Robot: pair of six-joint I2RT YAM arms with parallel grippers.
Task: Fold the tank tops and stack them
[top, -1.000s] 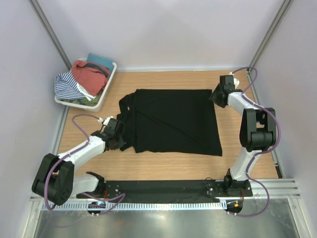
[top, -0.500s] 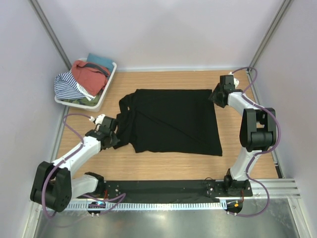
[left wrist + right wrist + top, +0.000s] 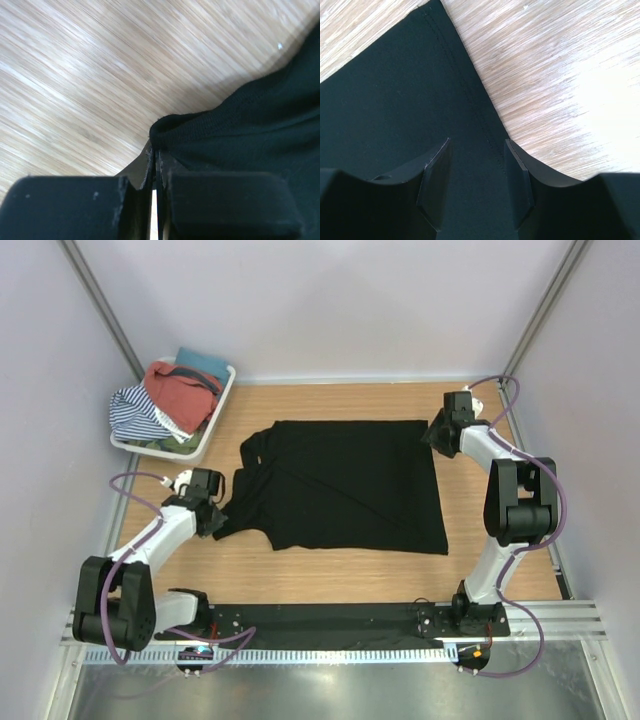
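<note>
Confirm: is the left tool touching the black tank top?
Touching. Left wrist view shows the left tool shut, pinching an edge of the black tank top.

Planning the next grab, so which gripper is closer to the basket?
Left. The left gripper is just on the near side of the basket, pinching the black top; the right gripper is across the table at the top's far right corner.
</note>
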